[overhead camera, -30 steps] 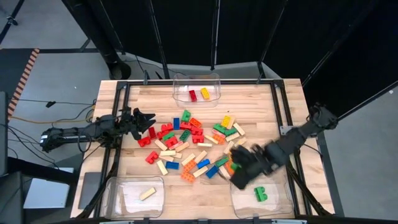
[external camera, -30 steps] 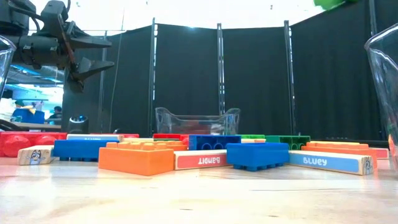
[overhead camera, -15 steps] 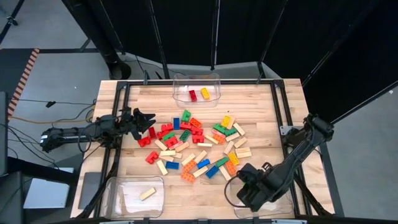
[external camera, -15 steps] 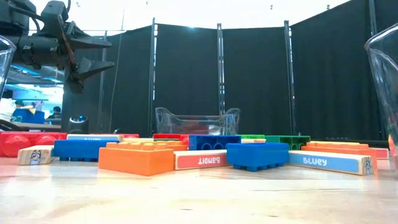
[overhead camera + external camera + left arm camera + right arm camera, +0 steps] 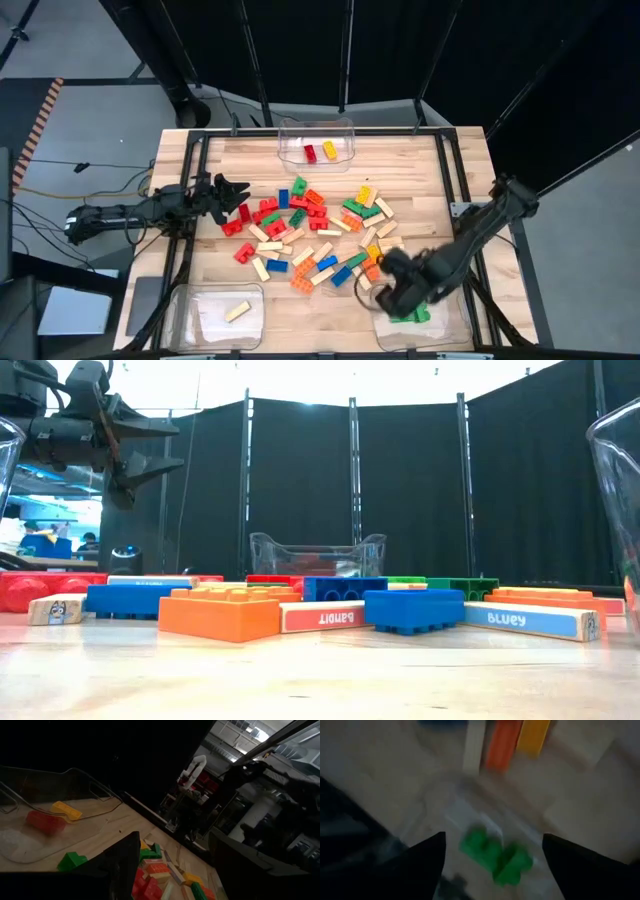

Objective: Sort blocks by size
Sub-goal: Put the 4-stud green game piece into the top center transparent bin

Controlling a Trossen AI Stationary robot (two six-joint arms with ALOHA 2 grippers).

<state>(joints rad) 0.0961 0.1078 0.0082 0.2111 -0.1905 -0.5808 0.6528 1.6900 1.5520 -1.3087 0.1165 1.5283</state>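
Observation:
The blocks [image 5: 310,235] lie in a loose heap on the middle of the wooden table: red, green, blue, yellow and orange studded bricks and tan bars. My right gripper [image 5: 395,292] points down over the far left corner of the near right bin [image 5: 452,325]. It is open [image 5: 492,840]. Green brick [image 5: 495,852] lies on the bin floor below the fingers; one or two, I cannot tell. My left gripper [image 5: 238,192] hangs open above the table's left side, beside the heap.
A clear bin [image 5: 315,128] at the far edge holds a red [image 5: 310,153] and a yellow brick [image 5: 330,150]. The near left bin [image 5: 190,300] holds one tan bar [image 5: 237,311]. Bare wood lies between the two near bins.
My right gripper has swung from the heap's near right side toward the near edge, over the near right bin. It has then drawn back a little toward the heap. A green block high at the right of the low view a second ago no longer shows there.

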